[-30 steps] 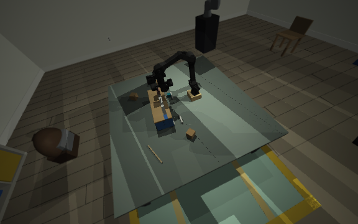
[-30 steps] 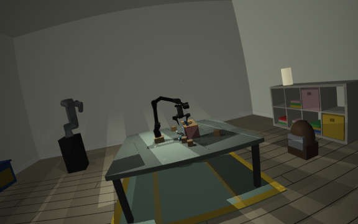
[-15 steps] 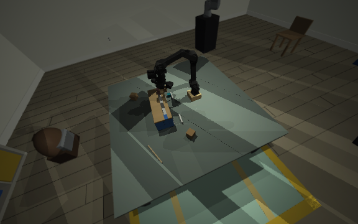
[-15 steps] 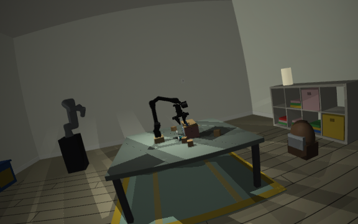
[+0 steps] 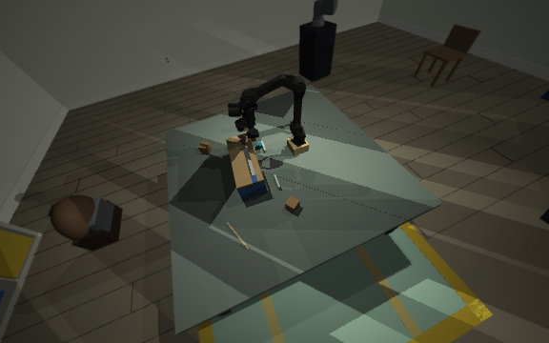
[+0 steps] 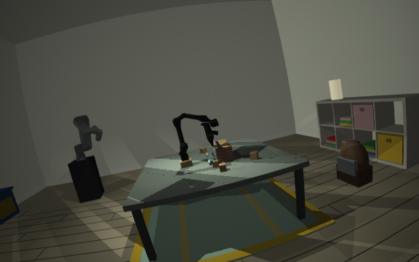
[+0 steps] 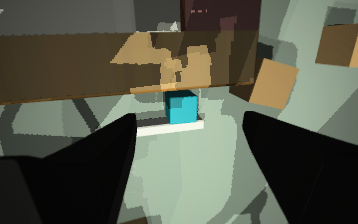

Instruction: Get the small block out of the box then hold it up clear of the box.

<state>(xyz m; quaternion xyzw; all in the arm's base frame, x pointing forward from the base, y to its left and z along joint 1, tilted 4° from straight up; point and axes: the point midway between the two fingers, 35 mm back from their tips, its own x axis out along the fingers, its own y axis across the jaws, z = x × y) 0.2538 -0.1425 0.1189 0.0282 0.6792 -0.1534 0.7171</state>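
Note:
The small cyan block (image 7: 182, 108) (image 5: 258, 146) lies on the table just outside the box, against a short white strip (image 7: 170, 127). The long tan box (image 5: 245, 167) (image 6: 225, 153) has a blue end towards the front; its brown edge (image 7: 55, 70) crosses the top of the wrist view. My gripper (image 7: 190, 120) (image 5: 252, 135) hangs low beside the box's far end. It is open, with the two dark fingers apart to either side of the block and a little short of it. Nothing is between the fingers.
Tan cubes lie on the table: one (image 5: 205, 148) left of the box, one (image 5: 293, 205) at the front right, and two (image 7: 275, 82) (image 7: 347, 45) close by in the wrist view. A wooden stick (image 5: 237, 235) and a white pen (image 5: 277, 181) lie nearby. The arm's base (image 5: 298, 145) stands right of the box.

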